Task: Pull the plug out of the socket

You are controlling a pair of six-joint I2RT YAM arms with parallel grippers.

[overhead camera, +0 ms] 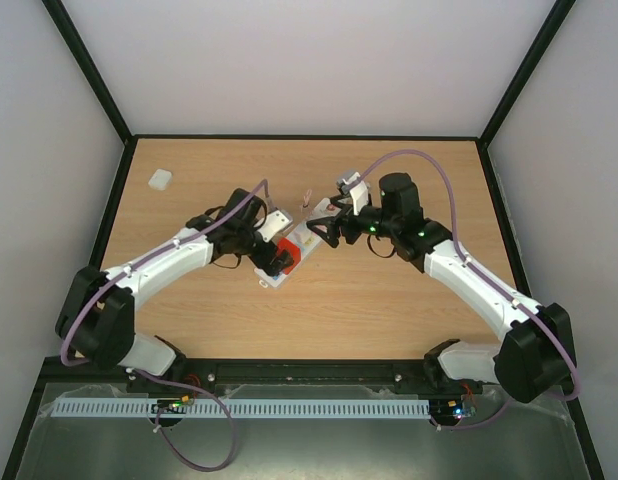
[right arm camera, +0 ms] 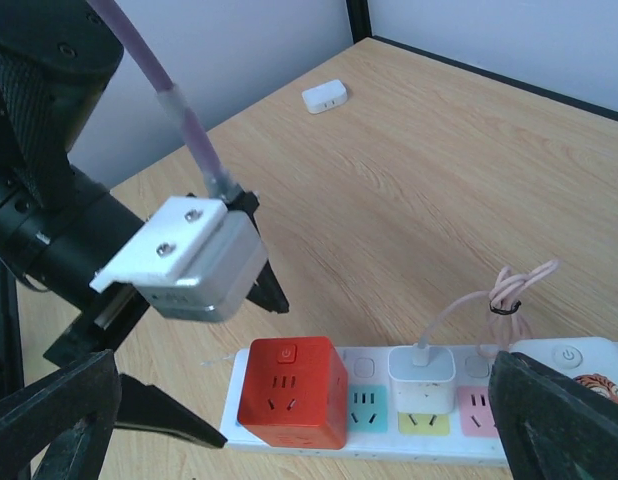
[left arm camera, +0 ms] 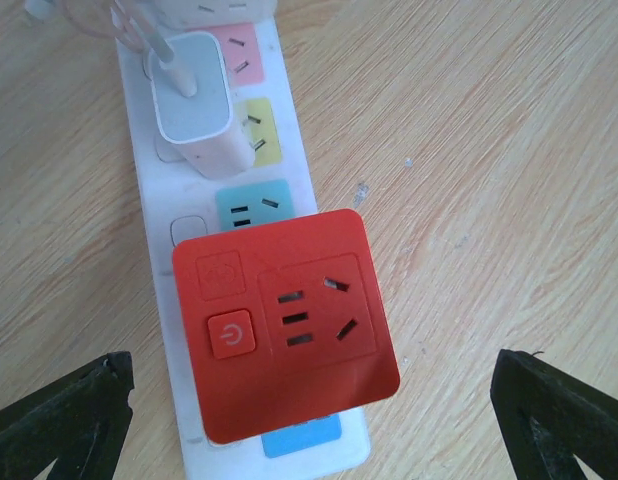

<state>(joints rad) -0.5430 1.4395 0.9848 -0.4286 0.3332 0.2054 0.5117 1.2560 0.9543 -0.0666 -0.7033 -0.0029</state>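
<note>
Tabletop (overhead camera: pixel 389 320): pale wood grain, walled on three sides, carrying everything below.
Arms: both reaching inward from the near edge and meeting over the middle.
Socket (overhead camera: pixel 309 238) (left arm camera: pixel 194 205) (right arm camera: pixel 365 368): long white strip, lying flat and slanted near the tabletop's centre, between the two wrists.
Socket's outlets: blue square at one end, then red cube plug, green square bare, white charger at the yellow square, pink square bare.
Far end of the socket: white block with a power symbol, only partly in view, perhaps another adapter.
Red cube plug (overhead camera: pixel 286 250) (left arm camera: pixel 284 322) (right arm camera: pixel 291 392): seated upright in the strip, own outlet and square button on top.
Left pincer (left arm camera: pixel 311 360): spread wide, one finger on each side of the red cube, touching nothing.
Right pincer (right arm camera: pixel 304 370): spread wide too, hovering near the strip, holding nothing.
White charger (left arm camera: pixel 194 100) (right arm camera: pixel 421 375): plugged in, just apart from the red cube.
Cable (right arm camera: pixel 509 290): thin, pinkish, rising from the charger into a tied bundle.
Small white block (overhead camera: pixel 160 179) (right arm camera: pixel 325 96): alone by the far left corner, well apart.
</note>
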